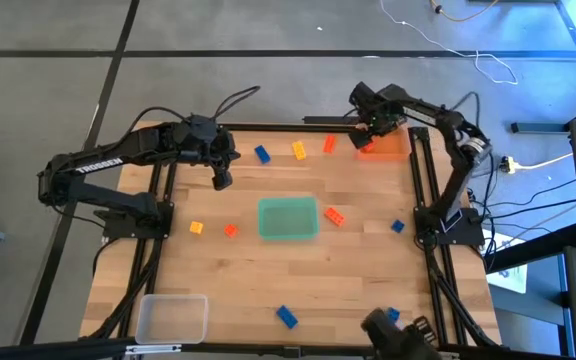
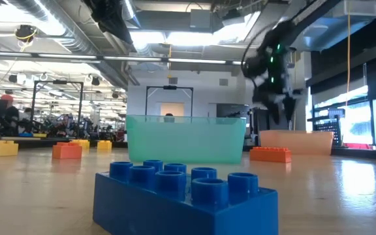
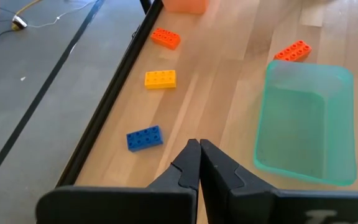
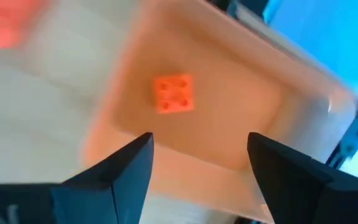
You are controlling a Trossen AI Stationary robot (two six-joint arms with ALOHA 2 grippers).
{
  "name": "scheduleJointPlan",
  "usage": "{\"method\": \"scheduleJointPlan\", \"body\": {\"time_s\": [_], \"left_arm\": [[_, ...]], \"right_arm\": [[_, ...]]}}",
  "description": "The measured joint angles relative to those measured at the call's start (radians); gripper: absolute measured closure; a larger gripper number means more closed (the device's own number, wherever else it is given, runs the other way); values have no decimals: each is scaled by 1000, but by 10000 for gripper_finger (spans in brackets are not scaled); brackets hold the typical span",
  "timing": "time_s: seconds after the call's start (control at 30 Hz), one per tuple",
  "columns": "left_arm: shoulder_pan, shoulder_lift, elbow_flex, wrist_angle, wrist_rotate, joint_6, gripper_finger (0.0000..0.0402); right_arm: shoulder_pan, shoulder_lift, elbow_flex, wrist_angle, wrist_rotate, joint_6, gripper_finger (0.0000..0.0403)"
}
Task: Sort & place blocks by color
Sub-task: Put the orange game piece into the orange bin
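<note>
Step in hand, as you can judge it: dropping an orange block into the orange tray (image 1: 393, 148) at about 1 o'clock on the surface (image 1: 268, 280). Your right pincer (image 4: 199, 163) hangs over that tray with its jaws spread wide and nothing between them; one small orange block (image 4: 173, 93) lies loose on the tray floor below, apart from the fingers.

Your left pincer (image 3: 199, 163) waits at about 10 o'clock, jaws pressed together, empty.

Count from the high view:
- Trays: three. Orange at 1 o'clock, green tray (image 1: 288, 219) at centre, clear tray (image 1: 172, 317) at 7 o'clock.
- Orange blocks: four. One in the tray, one at 12 o'clock (image 1: 329, 144), one just beside the green tray at 3 o'clock (image 1: 335, 216), one at 9 o'clock (image 1: 230, 230).
- Yellow blocks: two. One at 12 o'clock (image 1: 299, 150), one at 9 o'clock (image 1: 196, 228).
- Blue blocks: four. At 11 o'clock (image 1: 262, 154), 4 o'clock (image 1: 397, 227), 6 o'clock (image 1: 286, 317), and 5 o'clock at the surface's edge (image 1: 392, 314).

Next move likely calls for lifting the right pincer clear of the tray wall, then taking the loose orange block just beside the green tray. Approach from above with jaws across its short sides.
</note>
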Motion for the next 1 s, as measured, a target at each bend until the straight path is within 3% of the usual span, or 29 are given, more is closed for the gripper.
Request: {"method": "scheduleJointPlan", "body": {"time_s": [0.2,0.4,0.6,0.77,1.0], "left_arm": [[0,0,0,-26,32,15,401],[-1,0,0,-50,41,16,401],[-12,-1,0,-53,41,34,401],[-14,-1,0,-53,42,34,401],[-38,-1,0,-53,107,59,401]], "right_arm": [[109,-183,1,-37,-218,-92,142],[286,-307,-33,-76,-438,-107,142],[507,-333,-44,-129,-458,-94,142],[656,-307,-44,-72,-448,-47,142],[747,-228,-44,-7,-371,112,142]]}}
